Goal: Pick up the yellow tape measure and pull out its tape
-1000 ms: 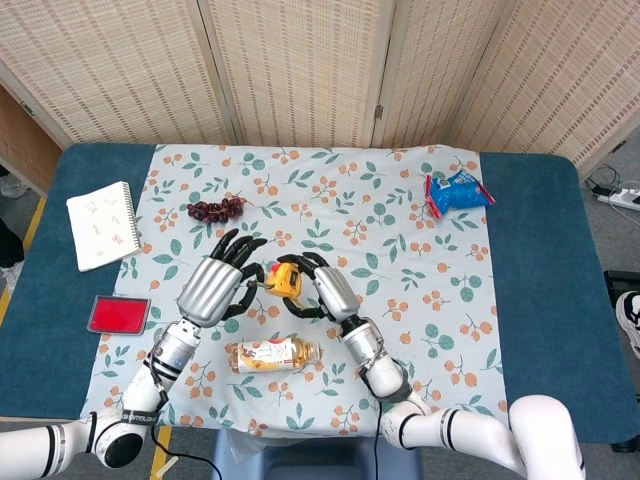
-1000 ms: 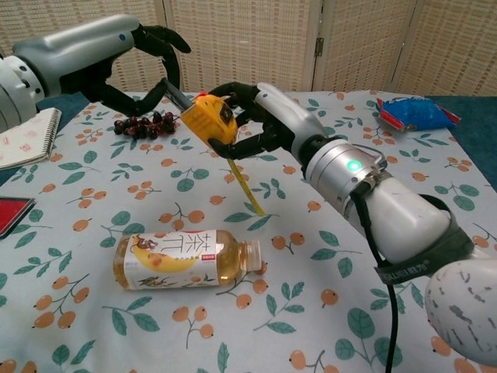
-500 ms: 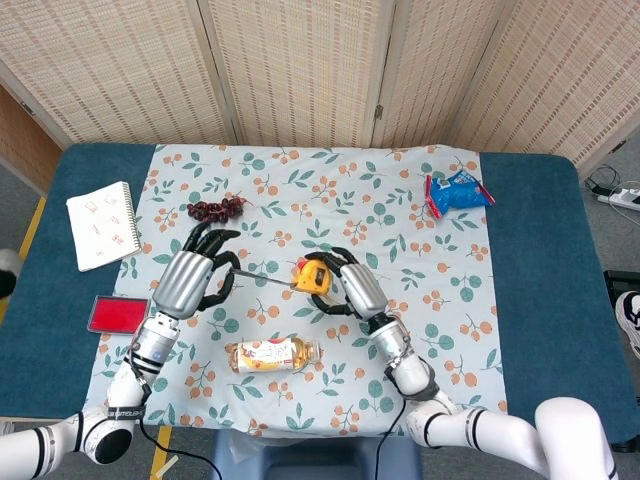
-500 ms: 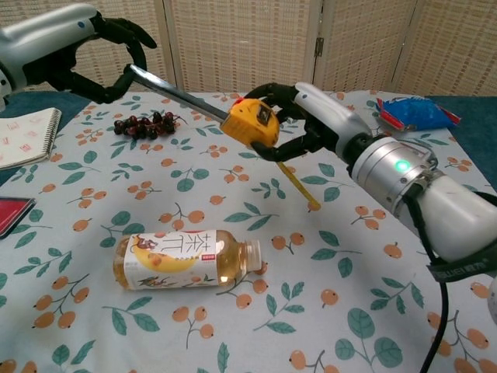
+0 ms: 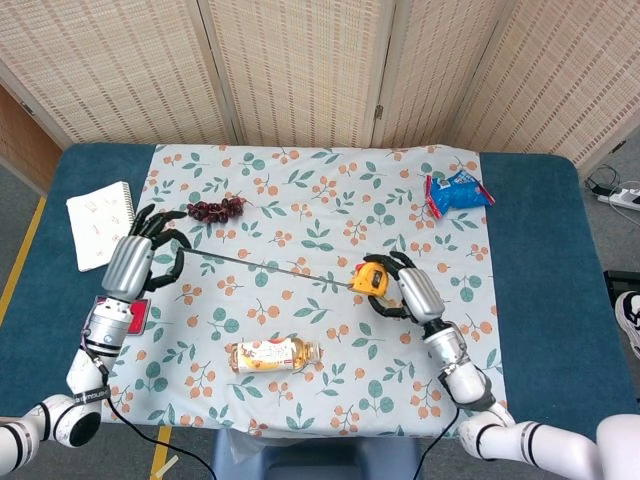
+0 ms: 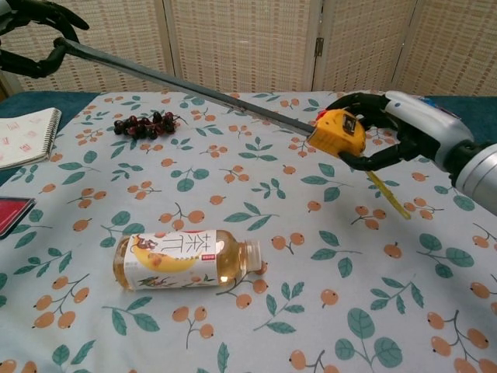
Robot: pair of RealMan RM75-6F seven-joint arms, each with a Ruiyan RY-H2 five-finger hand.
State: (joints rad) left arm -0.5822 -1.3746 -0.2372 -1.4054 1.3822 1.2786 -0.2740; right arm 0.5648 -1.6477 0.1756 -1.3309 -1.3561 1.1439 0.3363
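Floral cloth over a blue table, wicker screens behind: your right hand wraps the yellow tape measure above the cloth's right half, while your left hand pinches the end of its tape, stretched in a straight line across the cloth to the far left.

The risk sits at that left pinch. It looks thin, and if the end slips, the blade would likely whip back toward the case. Pull further and the long unsupported span could buckle or sag toward the tea bottle lying below it. A yellow strap dangles from the case, loose enough to snag.
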